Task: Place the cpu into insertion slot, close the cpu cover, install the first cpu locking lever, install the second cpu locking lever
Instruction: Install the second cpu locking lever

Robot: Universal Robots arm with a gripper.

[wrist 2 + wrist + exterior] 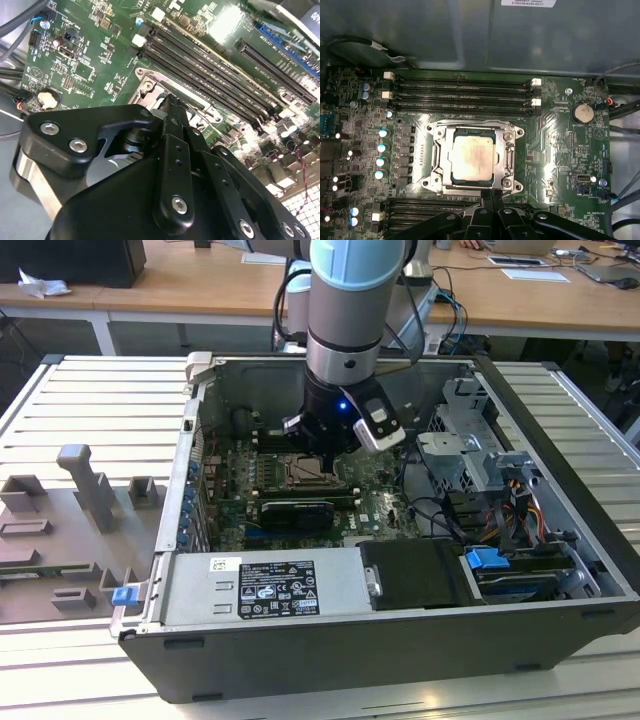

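Here the cpu (472,159) lies seated in the insertion slot (436,150) with the cpu cover (509,156) closed flat around it, while the tool (492,197), fingers pressed together and empty, touches the cover's near edge.

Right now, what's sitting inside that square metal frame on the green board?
The cpu, its pale face showing through the cpu cover. The insertion slot beneath it is covered.

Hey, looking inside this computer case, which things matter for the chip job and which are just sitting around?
For the job:
- cpu, lying in the socket
- cpu cover, the metal frame around it
- gripper, at the socket's edge

Just there:
- memory slots
- coin battery
- power supply
- grey fixture blocks outside the case
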